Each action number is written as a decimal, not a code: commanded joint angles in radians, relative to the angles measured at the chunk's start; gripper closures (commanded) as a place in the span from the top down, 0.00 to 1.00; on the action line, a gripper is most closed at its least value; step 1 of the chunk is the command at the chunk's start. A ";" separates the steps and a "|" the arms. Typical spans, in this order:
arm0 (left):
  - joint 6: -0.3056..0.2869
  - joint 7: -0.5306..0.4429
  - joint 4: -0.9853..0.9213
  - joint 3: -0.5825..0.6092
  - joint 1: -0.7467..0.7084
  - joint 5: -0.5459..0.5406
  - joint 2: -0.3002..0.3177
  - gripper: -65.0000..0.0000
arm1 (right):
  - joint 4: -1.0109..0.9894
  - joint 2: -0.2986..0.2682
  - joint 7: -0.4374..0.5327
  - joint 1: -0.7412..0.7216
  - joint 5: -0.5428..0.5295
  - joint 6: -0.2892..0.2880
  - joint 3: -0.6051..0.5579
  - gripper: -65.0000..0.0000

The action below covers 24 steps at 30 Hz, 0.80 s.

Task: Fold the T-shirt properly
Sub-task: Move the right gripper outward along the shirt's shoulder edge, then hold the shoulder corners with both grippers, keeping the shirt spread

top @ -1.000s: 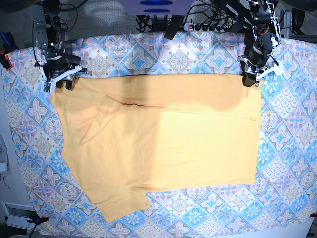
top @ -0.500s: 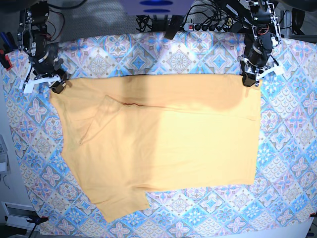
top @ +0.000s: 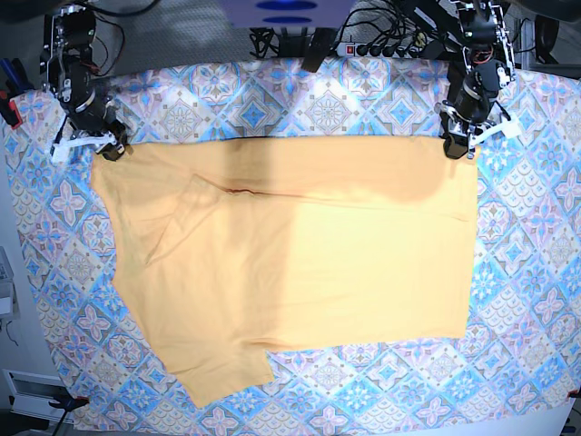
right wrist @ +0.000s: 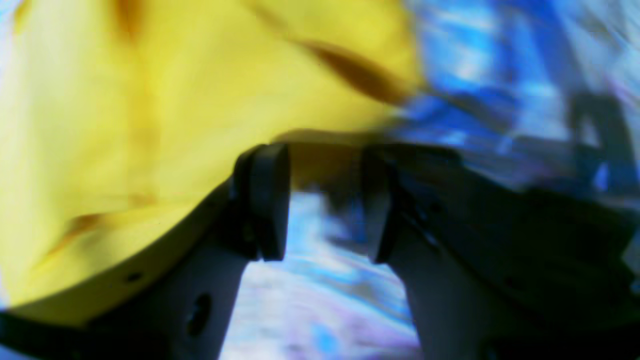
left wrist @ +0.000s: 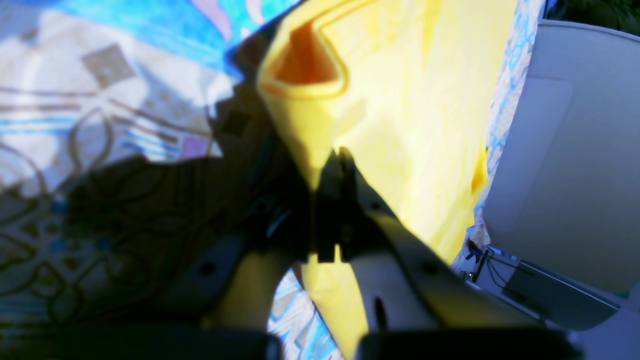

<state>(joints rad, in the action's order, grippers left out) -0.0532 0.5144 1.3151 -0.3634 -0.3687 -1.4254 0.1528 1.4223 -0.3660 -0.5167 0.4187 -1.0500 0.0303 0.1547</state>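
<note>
1. T-shirt (top: 290,254) lies flat mid-surface on patterned tablecloth (top: 363,100).
2. Left tool (top: 457,147), at 2 o'clock, clamped on shirt corner.
3. Right tool (top: 102,147), at 10 o'clock: jaws apart, holding nothing.

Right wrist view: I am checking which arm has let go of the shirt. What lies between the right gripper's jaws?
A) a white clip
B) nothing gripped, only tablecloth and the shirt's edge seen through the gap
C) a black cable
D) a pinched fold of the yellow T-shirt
B: the right gripper has its jaws apart with only the blue patterned tablecloth and the T-shirt's edge showing through the gap, while the T-shirt lies loose, not pinched between them.
</note>
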 commanded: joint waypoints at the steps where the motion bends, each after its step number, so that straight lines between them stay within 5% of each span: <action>1: -0.007 0.006 0.001 0.004 -0.002 -0.010 0.003 0.00 | 0.005 -0.015 0.014 -0.008 -0.008 -0.016 0.006 0.36; 24: -0.007 0.005 0.001 -0.001 0.001 0.021 0.003 0.00 | -0.082 0.020 0.013 -0.113 -0.009 -0.030 0.007 0.36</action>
<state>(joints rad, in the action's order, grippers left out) -0.0525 0.5201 1.3148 -0.3641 -0.3679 -1.4029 0.1524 1.3315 -0.3344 -0.5106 0.3161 -1.0557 0.0036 0.1555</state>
